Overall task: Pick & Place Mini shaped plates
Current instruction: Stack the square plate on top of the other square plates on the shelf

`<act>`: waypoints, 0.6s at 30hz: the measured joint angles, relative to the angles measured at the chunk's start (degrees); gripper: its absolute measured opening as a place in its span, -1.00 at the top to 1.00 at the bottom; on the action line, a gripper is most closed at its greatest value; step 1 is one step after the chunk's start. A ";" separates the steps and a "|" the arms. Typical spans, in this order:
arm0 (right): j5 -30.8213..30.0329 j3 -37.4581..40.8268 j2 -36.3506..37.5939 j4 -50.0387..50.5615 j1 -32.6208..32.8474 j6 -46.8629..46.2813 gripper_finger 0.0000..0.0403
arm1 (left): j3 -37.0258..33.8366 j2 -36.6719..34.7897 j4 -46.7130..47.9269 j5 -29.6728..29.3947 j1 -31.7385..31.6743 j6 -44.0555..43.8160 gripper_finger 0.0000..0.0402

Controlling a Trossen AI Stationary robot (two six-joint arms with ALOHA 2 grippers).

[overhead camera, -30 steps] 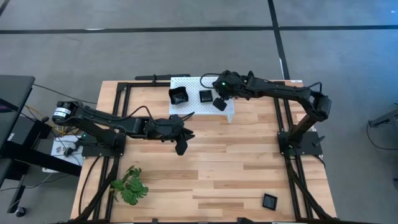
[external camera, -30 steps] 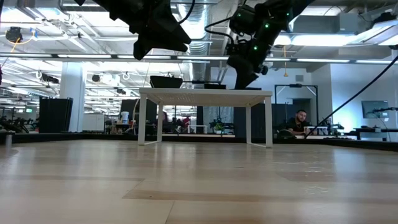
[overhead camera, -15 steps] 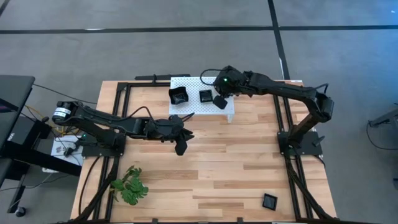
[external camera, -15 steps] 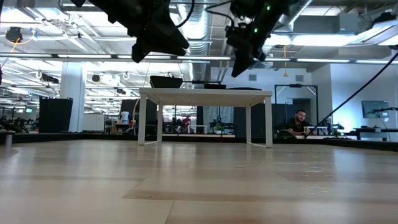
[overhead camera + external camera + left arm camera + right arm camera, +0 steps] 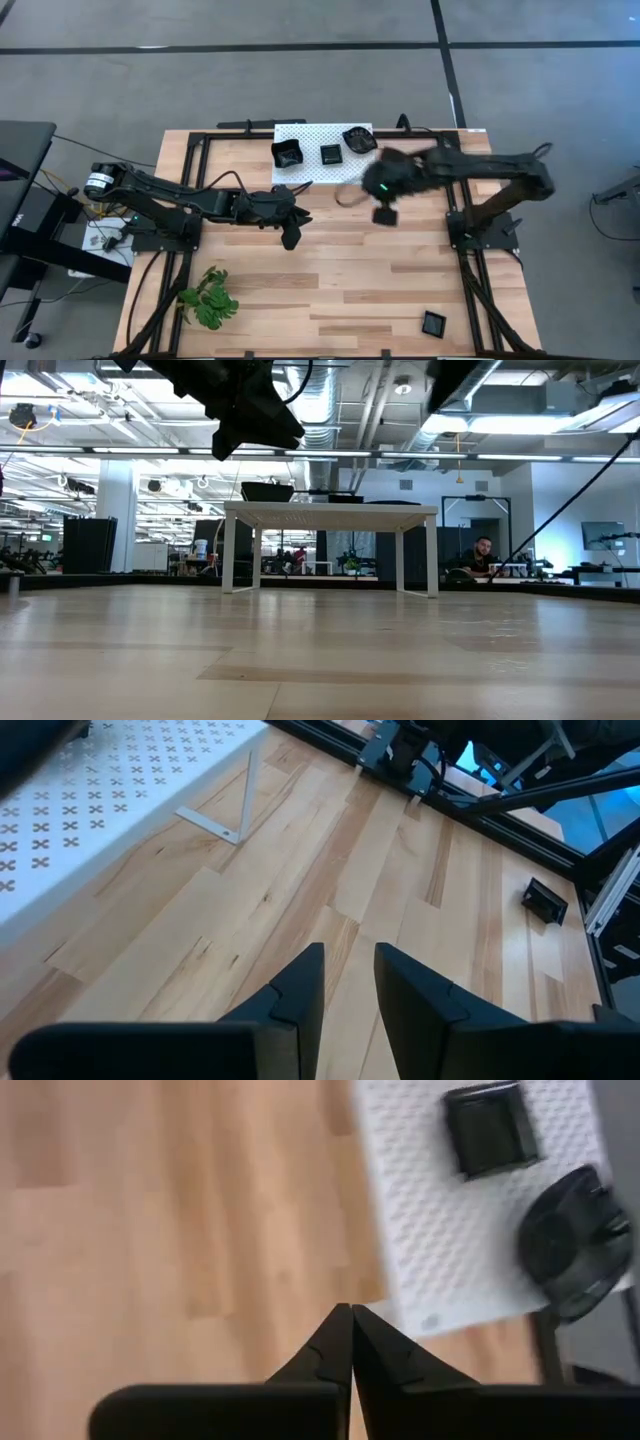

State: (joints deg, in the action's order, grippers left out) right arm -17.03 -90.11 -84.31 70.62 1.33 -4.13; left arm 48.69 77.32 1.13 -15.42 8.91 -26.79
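Glossy black plates (image 5: 331,154) on perforated platform (image 5: 310,135)

- On my overhead feed, the wooden table (image 5: 330,280) is made of pale planks, with black frame rails running along both sides.
- A white perforated platform (image 5: 310,165) stands on legs at the table's far edge; my low feed shows it (image 5: 330,512) as a small white table.
- A green leafy sprig (image 5: 208,298) lies near the table's front left corner.
- Beyond the table, my low feed looks into a big open workspace where a person (image 5: 478,560) sits at a desk to the right.
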 joint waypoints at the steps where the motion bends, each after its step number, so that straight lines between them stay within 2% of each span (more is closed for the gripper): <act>1: -0.29 1.60 2.17 0.03 1.92 -2.21 1.00 | 0.00 0.00 0.01 -0.01 0.00 0.00 0.54; 4: -1.00 9.65 9.58 -1.08 7.92 -9.61 0.97 | 0.00 0.00 -0.02 0.00 0.00 0.00 0.54; 7: 0.82 19.60 16.43 -2.40 14.46 -21.13 0.93 | 0.00 0.00 -0.29 0.00 0.00 0.39 0.54; 10: 3.26 27.62 21.08 -7.14 20.69 -32.39 0.89 | 0.00 0.00 -2.12 0.02 0.00 4.79 0.54; 14: 11.53 32.71 22.97 -9.98 26.19 -40.28 0.81 | 0.00 0.00 -6.59 0.68 0.02 8.62 0.54; 18: 18.19 34.04 20.91 -9.52 28.51 -46.36 0.70 | 0.00 0.00 -10.12 0.68 0.02 8.75 0.54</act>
State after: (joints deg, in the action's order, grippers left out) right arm 1.16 -56.07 -63.40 61.10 29.84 -50.49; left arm 48.68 77.32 -8.99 -14.74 8.93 -18.04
